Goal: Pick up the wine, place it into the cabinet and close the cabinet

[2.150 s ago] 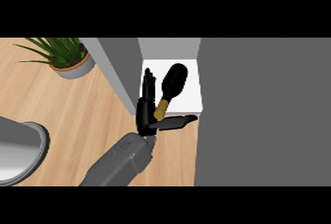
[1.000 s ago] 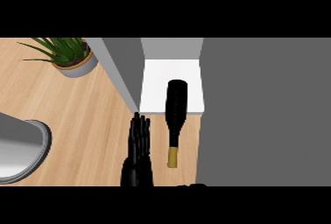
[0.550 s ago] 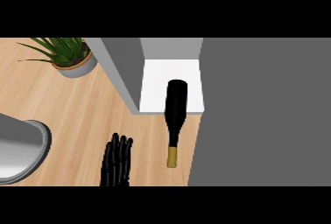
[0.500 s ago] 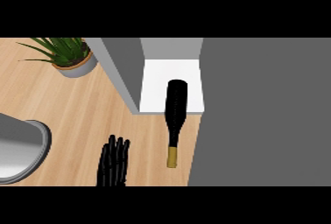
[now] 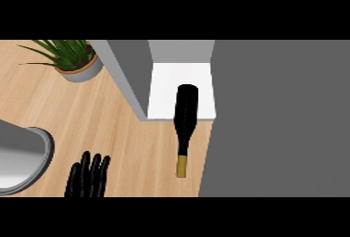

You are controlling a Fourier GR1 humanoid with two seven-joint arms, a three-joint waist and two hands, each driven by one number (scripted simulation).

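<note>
Wine bottle (image 5: 185, 111) lying flat, dark body on the white floor of the cabinet (image 5: 164, 88), gold-capped neck jutting over the counter (image 5: 103, 125); likely glass, heavy, slick, apt to roll, best gripped mid-body; left hand (image 5: 87, 178) well apart, fingers straight, empty.

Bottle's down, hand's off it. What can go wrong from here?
1. The wine bottle lies on its side with only its base on the white cabinet floor. Its gold-tipped neck sticks out over the counter, so closing up would likely hit it.
2. Lying flat, it could roll if nudged. The left hand is open, apart from it.
</note>
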